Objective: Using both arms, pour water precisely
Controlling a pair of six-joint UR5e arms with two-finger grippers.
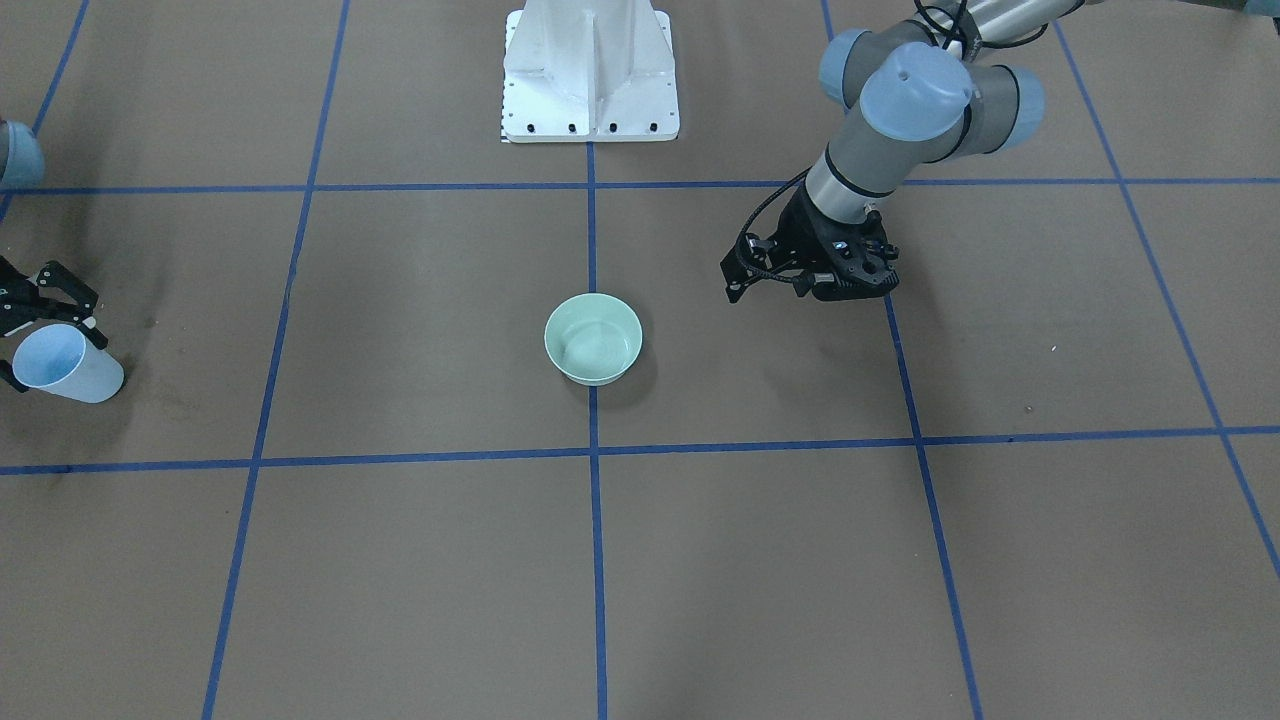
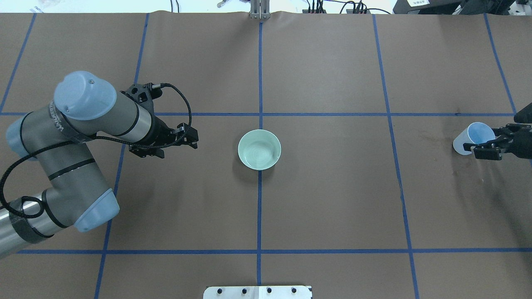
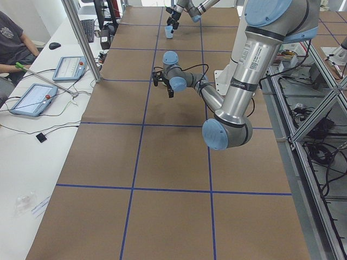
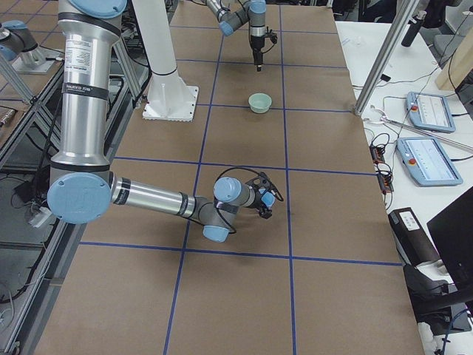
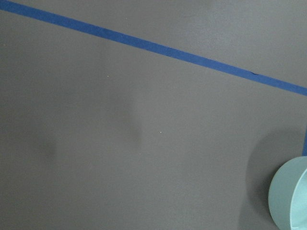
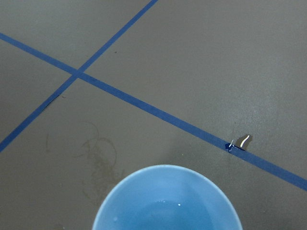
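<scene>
My right gripper (image 1: 45, 345) is open around a pale blue cup (image 1: 72, 368) at the table's far right end, its mouth in view (image 2: 478, 135). The water (image 6: 179, 205) shows as small white glints at the bottom of the cup (image 6: 168, 201). A mint-green bowl (image 1: 593, 338) stands on the centre tape line (image 2: 259, 149). My left gripper (image 2: 192, 138) points down, empty, its jaws apart, a short way to the left of the bowl (image 1: 738, 285). The bowl's rim shows at the lower right of the left wrist view (image 5: 292, 199).
The white bolted pedestal (image 1: 590, 80) stands at the robot's edge of the table behind the bowl. Blue tape lines (image 2: 390, 124) divide the brown table. Faint stain rings (image 6: 96, 153) mark the table near the cup. Operators' tablets (image 3: 35, 97) lie on a side bench.
</scene>
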